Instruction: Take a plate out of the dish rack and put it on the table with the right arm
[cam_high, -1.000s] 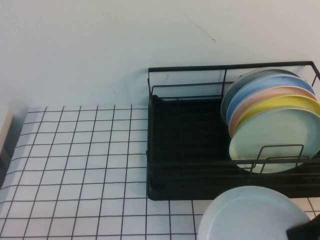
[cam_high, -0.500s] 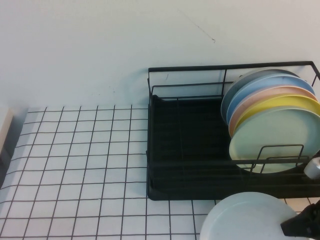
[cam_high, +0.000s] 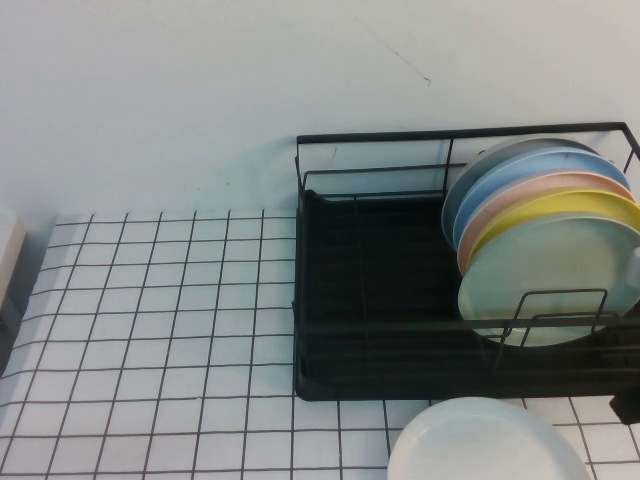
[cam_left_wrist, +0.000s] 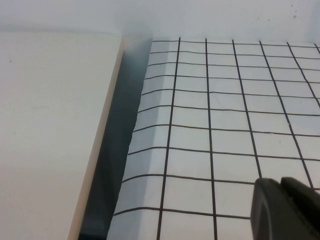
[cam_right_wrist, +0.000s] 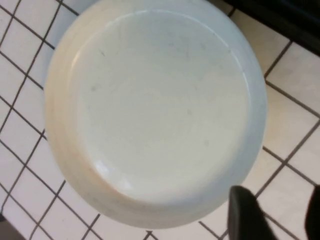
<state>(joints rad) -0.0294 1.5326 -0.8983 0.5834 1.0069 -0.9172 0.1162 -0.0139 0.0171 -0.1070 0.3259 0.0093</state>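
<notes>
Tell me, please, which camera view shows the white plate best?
The right wrist view: the plate lies whole on the table, right gripper beside it. The high view crops it; the left wrist view shows none of it.

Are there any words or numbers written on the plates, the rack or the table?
None: no words, numbers or signs show anywhere.
The white plate on the table is plain.
The dish rack and its coloured plates carry no label.
The table has only black grid lines.
The right gripper sits beside the white plate with its jaws open; the left gripper hovers over the table, bare too.
</notes>
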